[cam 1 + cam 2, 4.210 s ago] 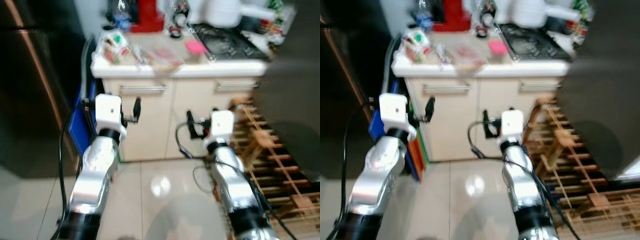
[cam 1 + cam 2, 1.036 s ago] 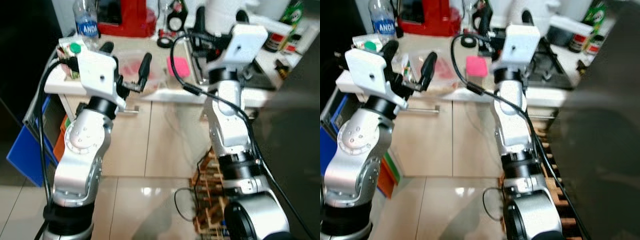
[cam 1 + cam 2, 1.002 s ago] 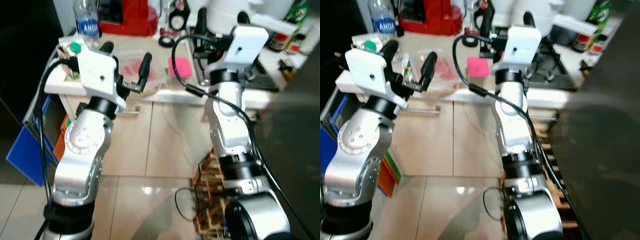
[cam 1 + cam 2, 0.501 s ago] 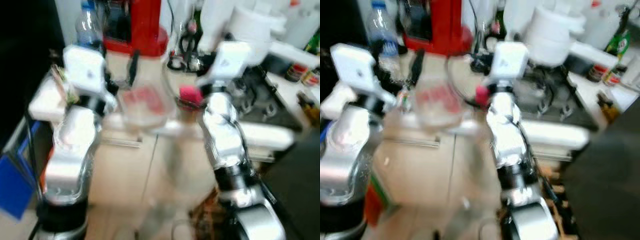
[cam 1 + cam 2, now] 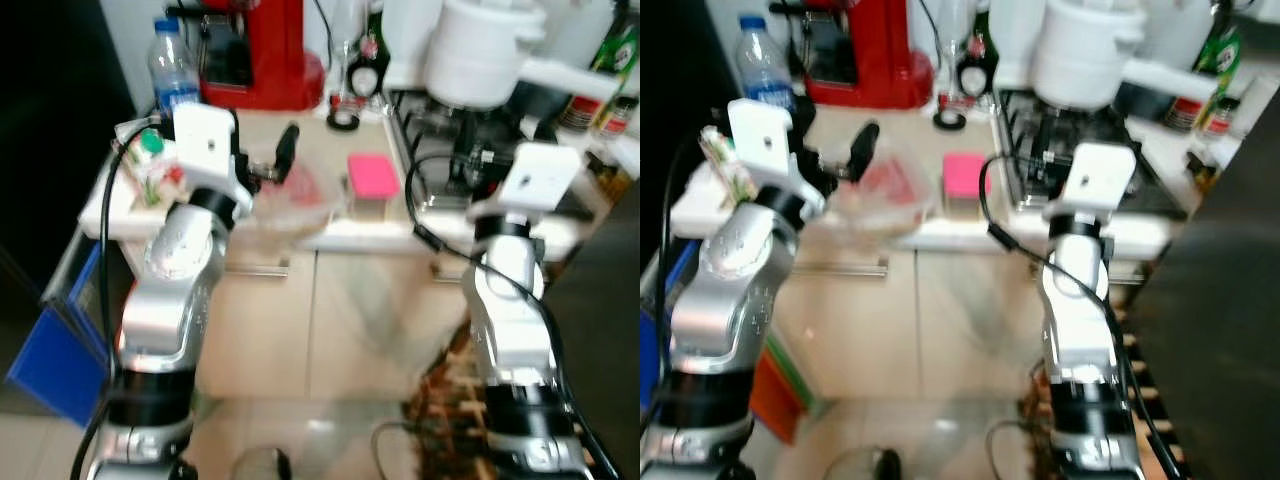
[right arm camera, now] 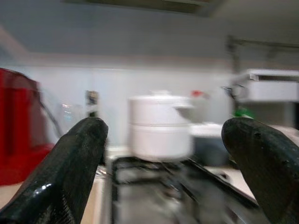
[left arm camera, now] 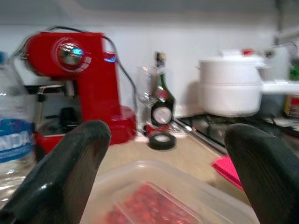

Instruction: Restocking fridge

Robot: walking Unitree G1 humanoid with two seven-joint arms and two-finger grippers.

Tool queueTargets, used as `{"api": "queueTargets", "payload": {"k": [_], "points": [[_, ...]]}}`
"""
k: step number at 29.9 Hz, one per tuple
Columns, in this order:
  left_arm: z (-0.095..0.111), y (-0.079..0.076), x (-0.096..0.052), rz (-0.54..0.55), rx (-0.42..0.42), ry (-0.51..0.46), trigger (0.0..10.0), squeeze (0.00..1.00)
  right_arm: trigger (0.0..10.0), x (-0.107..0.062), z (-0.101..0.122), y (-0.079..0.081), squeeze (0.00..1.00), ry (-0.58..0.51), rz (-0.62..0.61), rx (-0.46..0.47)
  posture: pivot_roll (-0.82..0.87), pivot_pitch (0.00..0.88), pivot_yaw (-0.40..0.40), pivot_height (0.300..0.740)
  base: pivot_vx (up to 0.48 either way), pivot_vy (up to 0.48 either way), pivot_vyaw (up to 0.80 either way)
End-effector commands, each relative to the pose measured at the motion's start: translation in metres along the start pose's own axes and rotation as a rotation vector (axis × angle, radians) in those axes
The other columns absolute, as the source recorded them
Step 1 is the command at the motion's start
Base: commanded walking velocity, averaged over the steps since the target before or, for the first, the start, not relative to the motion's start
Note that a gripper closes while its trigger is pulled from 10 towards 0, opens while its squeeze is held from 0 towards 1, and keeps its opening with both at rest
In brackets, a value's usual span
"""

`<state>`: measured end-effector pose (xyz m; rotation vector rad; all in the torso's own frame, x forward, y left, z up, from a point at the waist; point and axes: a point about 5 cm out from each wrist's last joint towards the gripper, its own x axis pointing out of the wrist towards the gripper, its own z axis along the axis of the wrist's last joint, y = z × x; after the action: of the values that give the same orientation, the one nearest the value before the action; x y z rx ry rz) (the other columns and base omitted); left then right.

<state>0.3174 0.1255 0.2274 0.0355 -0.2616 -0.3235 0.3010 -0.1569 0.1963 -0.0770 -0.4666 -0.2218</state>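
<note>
- Hovering with its fingers spread wide and holding nothing, the left gripper (image 7: 163, 182) faced the clear plastic container (image 5: 290, 200) of red food on the counter (image 5: 330, 235), just short of its near rim.
- The right gripper (image 6: 168, 154), likewise open and empty, pointed over the stove (image 5: 1050, 120) toward the white pot (image 5: 1080, 50).
- The container sat near the counter's front edge; a one-sided push could have slid or tipped it.
- The pink box (image 5: 372, 178) just beside it and the water bottle (image 5: 172, 70) risked a knock.
</note>
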Motion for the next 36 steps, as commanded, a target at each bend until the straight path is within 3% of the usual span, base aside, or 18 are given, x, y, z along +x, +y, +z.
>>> {"api": "queueTargets", "payload": {"k": [1,4,10,17,26,32,36], "points": [[0.002,0.0,0.005,-0.016,0.015,-0.001,10.0,0.0,10.0,-0.002,0.0,-0.005,0.03,0.004,-0.029,-0.02,0.03,0.0,0.05,0.74,0.0,0.0,0.0],[0.004,0.0,0.005,-0.02,0.048,-0.01,10.0,0.0,10.0,-0.003,-0.003,-0.008,0.03,0.024,-0.044,-0.014,0.04,0.0,0.027,0.74,0.0,0.0,0.0],[0.003,0.003,-0.003,0.079,0.038,-0.023,10.0,0.0,10.0,0.0,-0.006,0.001,0.04,0.044,0.021,-0.002,0.08,0.0,-0.019,0.74,0.0,0.0,0.0],[-0.009,0.009,-0.027,0.315,-0.003,-0.001,10.0,0.0,10.0,0.004,-0.016,0.031,0.03,0.142,0.222,0.107,0.13,0.0,-0.083,0.74,0.0,0.0,0.0],[-0.011,0.004,-0.031,0.247,0.074,0.031,10.0,0.0,10.0,0.004,-0.021,0.039,0.03,0.163,0.216,0.136,0.15,0.0,-0.081,0.74,0.0,0.0,0.0],[-0.015,0.028,-0.043,0.239,0.14,0.097,10.0,0.0,10.0,0.002,-0.028,0.05,0.03,0.209,0.226,0.196,0.16,0.0,-0.064,0.74,0.0,0.0,0.0],[-0.019,0.03,-0.047,0.241,0.133,0.123,10.0,0.0,10.0,0.001,-0.028,0.053,0.03,0.213,0.24,0.197,0.16,0.0,-0.065,0.74,0.0,0.0,0.0]]}}
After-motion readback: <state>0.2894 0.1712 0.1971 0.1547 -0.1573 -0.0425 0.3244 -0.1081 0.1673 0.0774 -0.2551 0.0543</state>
